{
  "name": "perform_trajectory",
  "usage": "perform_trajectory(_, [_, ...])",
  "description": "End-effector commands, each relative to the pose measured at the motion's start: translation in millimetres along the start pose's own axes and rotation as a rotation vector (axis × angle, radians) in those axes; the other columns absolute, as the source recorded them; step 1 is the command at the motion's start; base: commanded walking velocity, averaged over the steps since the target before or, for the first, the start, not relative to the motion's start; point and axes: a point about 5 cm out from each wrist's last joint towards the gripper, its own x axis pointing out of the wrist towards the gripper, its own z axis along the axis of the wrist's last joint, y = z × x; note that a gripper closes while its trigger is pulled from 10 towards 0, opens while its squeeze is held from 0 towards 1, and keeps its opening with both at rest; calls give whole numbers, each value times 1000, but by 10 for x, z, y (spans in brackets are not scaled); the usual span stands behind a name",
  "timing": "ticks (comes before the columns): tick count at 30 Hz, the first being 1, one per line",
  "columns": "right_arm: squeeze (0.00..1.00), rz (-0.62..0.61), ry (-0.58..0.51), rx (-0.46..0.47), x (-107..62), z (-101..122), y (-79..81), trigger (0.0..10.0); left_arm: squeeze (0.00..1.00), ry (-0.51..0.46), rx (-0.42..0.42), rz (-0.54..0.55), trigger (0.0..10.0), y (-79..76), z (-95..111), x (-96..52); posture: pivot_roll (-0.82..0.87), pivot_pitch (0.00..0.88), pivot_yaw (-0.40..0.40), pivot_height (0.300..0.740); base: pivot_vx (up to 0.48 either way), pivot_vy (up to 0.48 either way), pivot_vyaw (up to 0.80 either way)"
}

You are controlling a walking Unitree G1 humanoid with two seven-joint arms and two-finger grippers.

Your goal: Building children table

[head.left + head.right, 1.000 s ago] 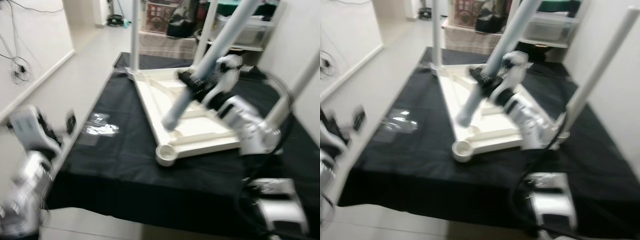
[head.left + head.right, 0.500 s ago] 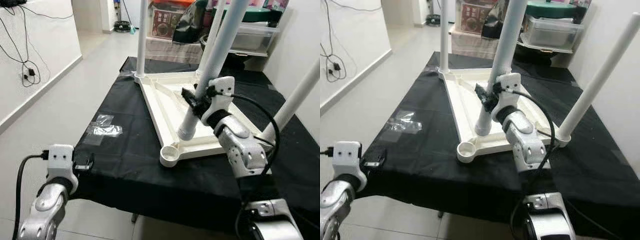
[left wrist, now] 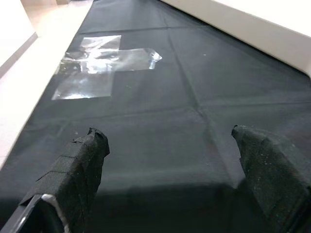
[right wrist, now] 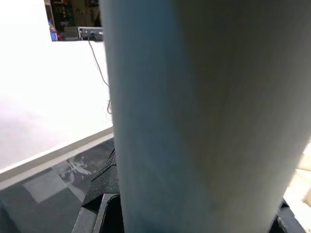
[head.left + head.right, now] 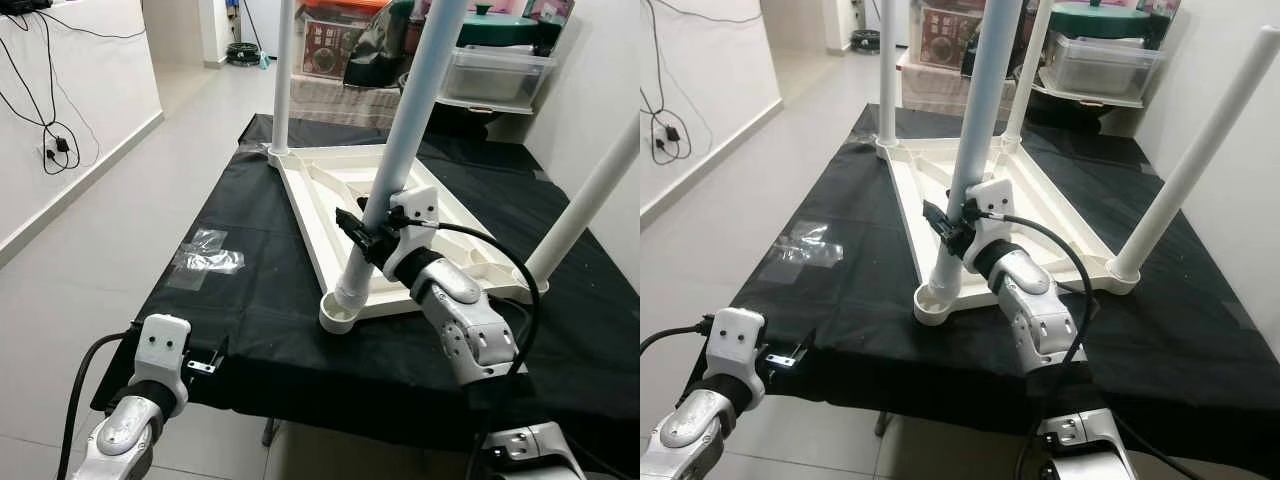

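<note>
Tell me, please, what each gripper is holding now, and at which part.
The right gripper holds the pale table leg low on its shaft, a little above the corner socket of the tabletop. The left gripper is open and holds nothing.

Black cloth point(image 5: 250, 300) covers the bench, hanging over its near edge. Strips of clear tape, wrinkled and shiny, lie on the cloth at left of centre frame, near the cloth's left edge. Pale tiled floor point(image 5: 120, 200) runs up the left side. White wall at upper left with black cables point(image 5: 50, 140) dangling to a socket. Upper right: clear storage bin point(image 5: 500, 75) with a green lid point(image 5: 505, 30) above it. Top centre: patterned box point(image 5: 335, 45) beside a black bag point(image 5: 385, 50).
</note>
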Motion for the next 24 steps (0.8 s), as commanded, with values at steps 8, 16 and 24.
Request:
perform_trajectory(8, [0,-25,-32,58,11,67,40,10000,0,-23,-75,4,10000,33,58,23,39,0,-91,740,0,480,-800])
perform_trajectory(16, [0,-64,-40,37,-15,65,19,10000,0,-47,-61,12,10000,19,55,31,34,0,-86,740,0,240,-400])
perform_trajectory(24, [0,-84,-7,21,-33,21,-24,10000,0,-26,-44,39,10000,31,24,34,39,0,-89,740,0,0,0])
